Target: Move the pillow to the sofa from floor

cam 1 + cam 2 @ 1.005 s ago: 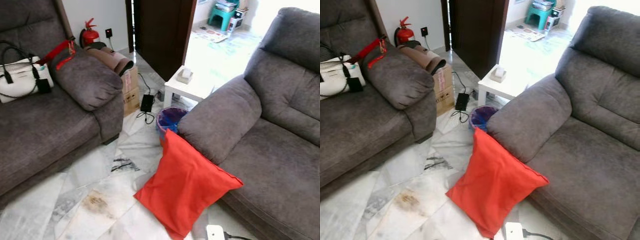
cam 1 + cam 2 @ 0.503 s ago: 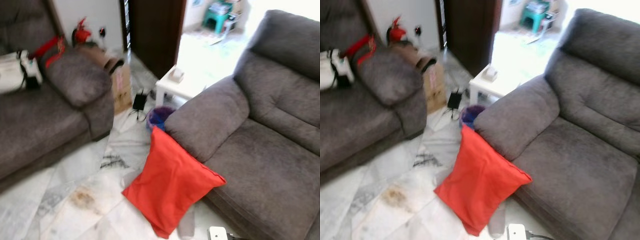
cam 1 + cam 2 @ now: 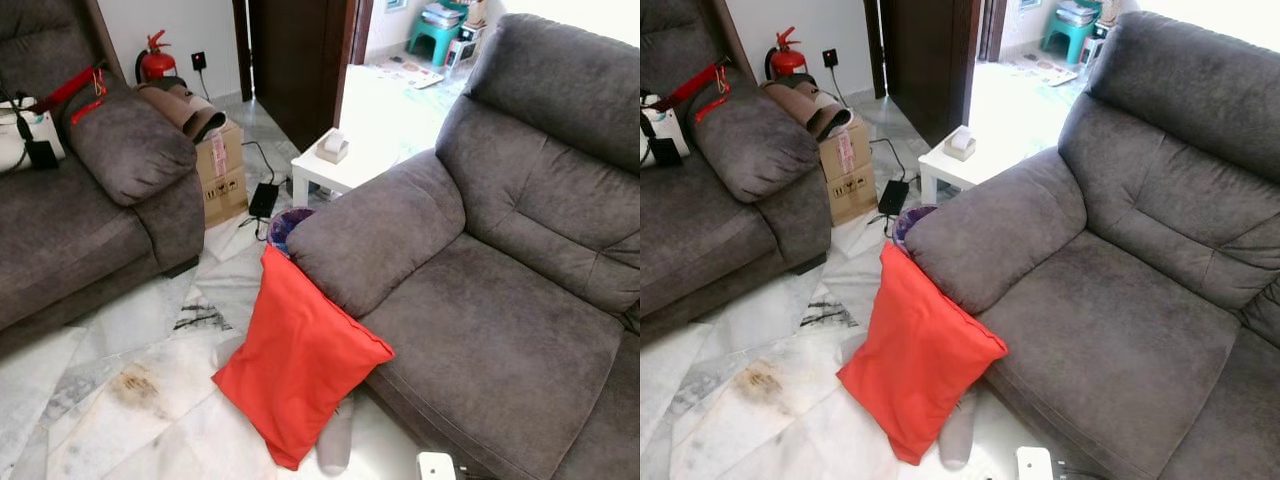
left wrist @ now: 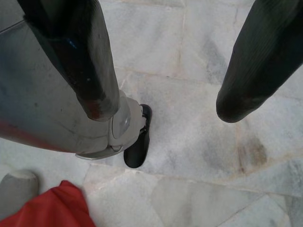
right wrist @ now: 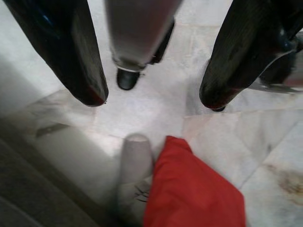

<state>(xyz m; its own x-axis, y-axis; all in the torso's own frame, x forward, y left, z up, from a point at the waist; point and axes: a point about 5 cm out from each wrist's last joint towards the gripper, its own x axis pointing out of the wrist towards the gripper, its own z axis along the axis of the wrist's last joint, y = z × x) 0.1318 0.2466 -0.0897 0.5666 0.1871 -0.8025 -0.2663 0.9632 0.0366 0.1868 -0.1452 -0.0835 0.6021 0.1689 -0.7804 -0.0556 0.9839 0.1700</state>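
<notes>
Red square fabric pillow (image 3: 297, 365) propped on marble floor (image 3: 120, 400), leaning against grey sofa (image 3: 480, 330) front. Left gripper (image 4: 163, 106), right gripper (image 5: 151, 97) hang low, fingers spread, empty; approach pending.

The robot has a left gripper (image 4: 168, 104) and a right gripper (image 5: 154, 97) with long black ribbed fingers, red-marked at the tips, and silver-grey legs (image 4: 57, 104) with black feet (image 4: 137, 149).
</notes>
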